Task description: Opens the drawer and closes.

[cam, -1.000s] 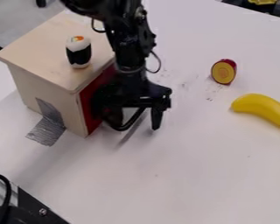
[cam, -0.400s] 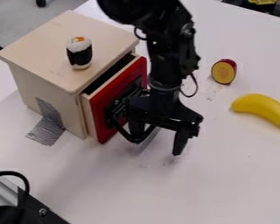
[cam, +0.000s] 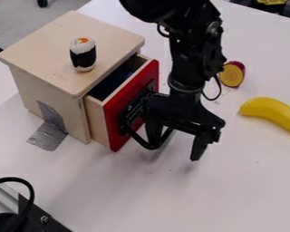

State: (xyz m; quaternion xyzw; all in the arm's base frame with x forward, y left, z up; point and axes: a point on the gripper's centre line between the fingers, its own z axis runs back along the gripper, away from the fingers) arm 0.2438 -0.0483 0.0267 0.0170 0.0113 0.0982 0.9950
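The small wooden cabinet stands at the upper left, its drawer pulled partway out to the right. The drawer has a red front with a black handle, and something dark blue shows inside it. My gripper hangs down at the drawer's front with its two fingers spread apart. The left finger is inside the loop of the handle, between handle and red front; the right finger stands clear, just above the table.
A toy sushi roll stands on the cabinet top. Grey tape joins the cabinet to the table. At right lie a yellow banana and a cut red-skinned fruit, the latter just behind the arm. A black device sits at the lower left corner.
The drawer was closed a second ago and has come out of the cabinet. My gripper has moved right and slightly down along with its handle.
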